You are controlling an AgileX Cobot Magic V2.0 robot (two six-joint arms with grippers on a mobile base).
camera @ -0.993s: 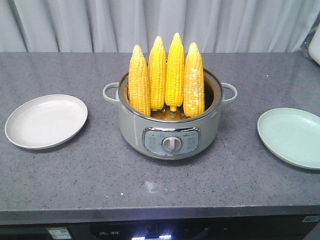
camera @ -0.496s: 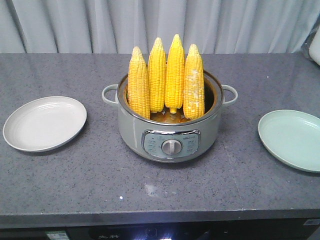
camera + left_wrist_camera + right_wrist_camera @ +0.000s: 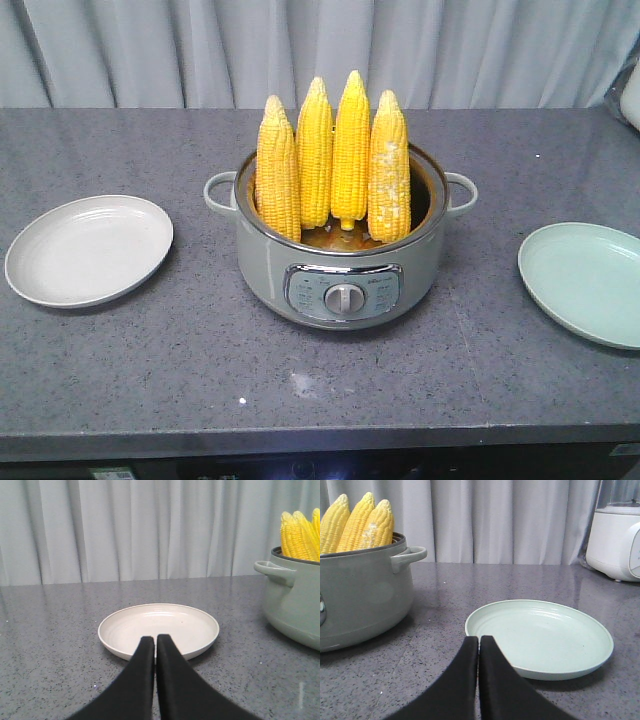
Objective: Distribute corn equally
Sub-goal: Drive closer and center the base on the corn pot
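In the grey cooker pot (image 3: 340, 270) at the middle of the counter (image 3: 200, 370): four corn cobs (image 3: 335, 160), upright, tips up, none taken out. On each side, well apart from the pot, a white plate (image 3: 88, 250) and a green plate (image 3: 585, 283), both bare. Seemingly nothing distributed yet; probably two cobs owed to each plate. At the left gripper (image 3: 155, 645) and the right gripper (image 3: 479, 645): claws pressed together, holding nothing.
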